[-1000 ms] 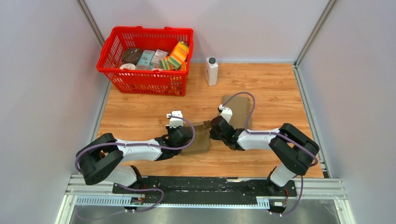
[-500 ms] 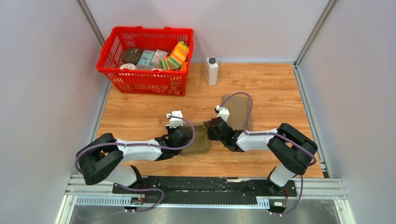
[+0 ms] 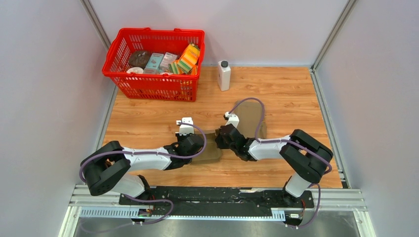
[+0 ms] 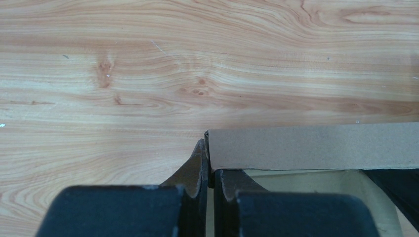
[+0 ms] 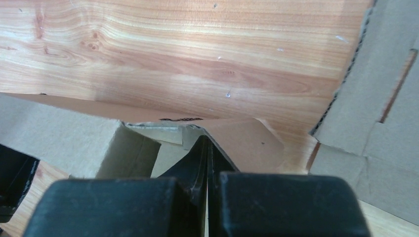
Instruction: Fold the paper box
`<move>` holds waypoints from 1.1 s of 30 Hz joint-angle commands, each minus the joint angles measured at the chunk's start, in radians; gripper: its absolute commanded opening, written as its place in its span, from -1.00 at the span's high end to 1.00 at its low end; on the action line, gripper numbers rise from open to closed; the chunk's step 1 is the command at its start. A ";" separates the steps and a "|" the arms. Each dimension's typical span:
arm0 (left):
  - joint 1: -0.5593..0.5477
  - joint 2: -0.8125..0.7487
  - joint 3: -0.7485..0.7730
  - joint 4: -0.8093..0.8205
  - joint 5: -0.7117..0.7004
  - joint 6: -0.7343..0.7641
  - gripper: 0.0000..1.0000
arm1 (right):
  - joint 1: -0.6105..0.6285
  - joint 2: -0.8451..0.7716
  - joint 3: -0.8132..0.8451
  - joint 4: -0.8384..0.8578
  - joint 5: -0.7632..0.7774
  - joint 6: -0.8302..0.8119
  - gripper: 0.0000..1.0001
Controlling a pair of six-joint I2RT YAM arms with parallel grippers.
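The brown paper box (image 3: 211,148) lies half-formed on the wooden table between my two grippers. My left gripper (image 3: 198,143) is shut on the box's left wall edge; in the left wrist view the fingers (image 4: 207,160) pinch the corner of the cardboard wall (image 4: 311,145). My right gripper (image 3: 222,139) is at the box's right side. In the right wrist view its fingers (image 5: 206,145) are shut together, with the tips against a side flap (image 5: 244,143) and the box's open inside (image 5: 128,153) to the left. I see no cardboard between them.
A second flat cardboard piece (image 3: 253,116) lies just behind the right gripper and shows in the right wrist view (image 5: 380,98). A white bottle (image 3: 224,75) stands at the back. A red basket (image 3: 148,81) of goods stands at the back left.
My right gripper has moved left toward the box, and the visible box between the grippers has narrowed. The left gripper has stayed in place on its edge.
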 commanded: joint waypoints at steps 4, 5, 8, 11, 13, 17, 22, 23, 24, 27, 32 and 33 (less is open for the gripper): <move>-0.003 0.009 0.003 -0.049 0.021 -0.014 1.00 | -0.011 0.003 0.043 -0.044 -0.075 0.006 0.97; -0.003 0.008 0.000 -0.049 0.019 -0.015 1.00 | -0.013 -0.060 0.038 -0.071 -0.080 -0.007 0.86; -0.003 0.003 -0.006 -0.048 0.021 -0.012 1.00 | -0.016 -0.180 0.067 -0.221 -0.057 -0.031 0.61; -0.001 -0.003 -0.008 -0.049 0.019 -0.003 1.00 | -0.016 -0.249 0.017 -0.192 -0.119 -0.045 0.61; -0.003 -0.002 -0.009 -0.042 0.021 0.003 1.00 | -0.016 -0.242 -0.006 -0.143 -0.159 -0.031 0.69; -0.003 0.005 0.000 -0.044 0.021 0.003 1.00 | -0.016 -0.130 0.001 -0.118 -0.187 0.034 0.90; -0.003 -0.009 -0.011 -0.044 0.016 -0.006 1.00 | -0.031 -0.070 -0.003 -0.183 -0.106 0.090 0.96; -0.003 -0.008 -0.013 -0.045 0.018 -0.006 1.00 | -0.033 -0.077 0.009 -0.198 -0.095 0.067 0.94; -0.003 -0.008 -0.013 -0.045 0.019 -0.008 1.00 | -0.031 -0.088 0.009 -0.206 -0.090 0.055 0.92; -0.003 -0.008 -0.014 -0.045 0.021 -0.008 1.00 | -0.031 -0.177 -0.017 -0.229 -0.045 0.004 0.80; -0.003 -0.020 -0.013 -0.049 0.016 0.009 1.00 | -0.041 -0.278 -0.011 -0.284 0.000 -0.111 0.08; -0.003 -0.020 -0.013 -0.047 0.015 0.009 1.00 | -0.045 -0.274 0.013 -0.334 0.005 -0.134 0.03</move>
